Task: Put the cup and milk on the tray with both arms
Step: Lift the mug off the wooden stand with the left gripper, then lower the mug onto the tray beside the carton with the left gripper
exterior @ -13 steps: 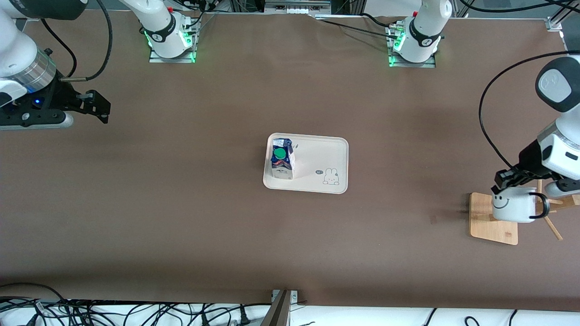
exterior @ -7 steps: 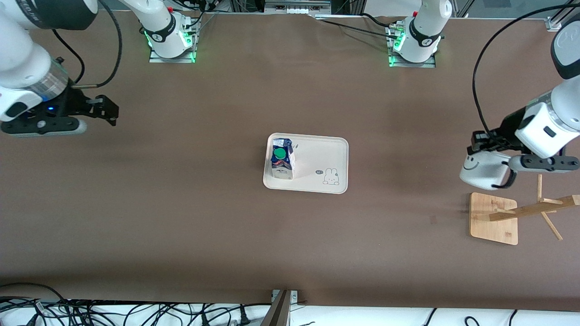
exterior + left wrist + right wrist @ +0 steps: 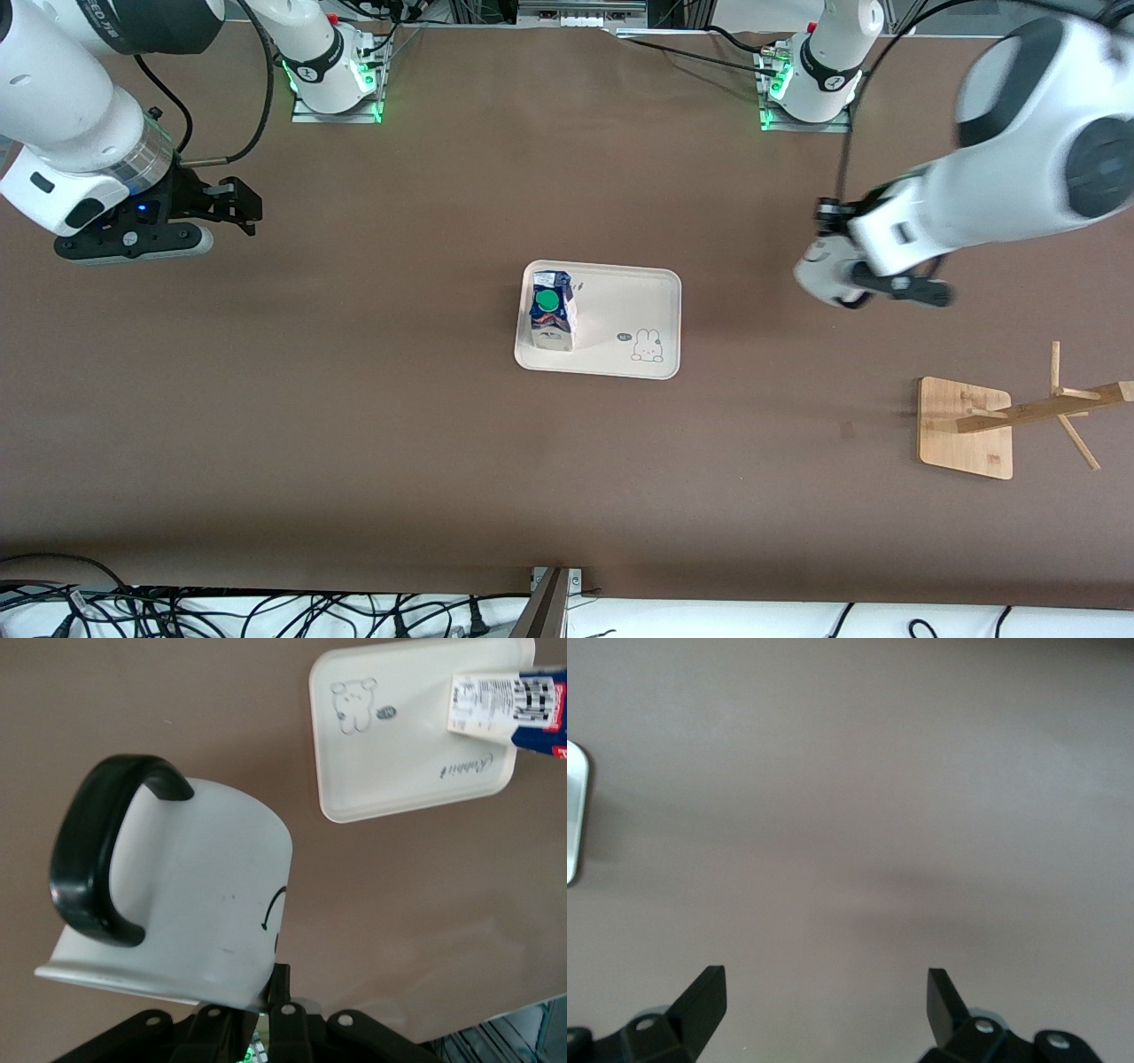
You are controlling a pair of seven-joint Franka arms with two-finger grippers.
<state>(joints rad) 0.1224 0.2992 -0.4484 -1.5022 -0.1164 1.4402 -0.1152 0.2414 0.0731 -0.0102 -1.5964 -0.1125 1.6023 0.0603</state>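
The cream tray (image 3: 625,306) lies at the table's middle. The blue and white milk (image 3: 551,316) with its green cap stands upright on the tray's end toward the right arm. My left gripper (image 3: 834,237) is shut on the rim of the white cup (image 3: 817,276) and holds it in the air over bare table, between the tray and the wooden stand. In the left wrist view the cup (image 3: 186,904) is tilted with its black handle showing, clamped in my left gripper (image 3: 266,988); the tray (image 3: 399,753) and milk (image 3: 518,702) show past it. My right gripper (image 3: 244,208) is open and empty.
A wooden stand (image 3: 966,428) with bare pegs stands near the left arm's end of the table. My right gripper (image 3: 826,992) hangs over bare brown table, with the tray's edge (image 3: 574,815) just in its view. Cables lie along the table's front edge.
My left gripper has lifted the cup off the wooden stand and carried it toward the tray. My right gripper has drifted a little toward the table's middle.
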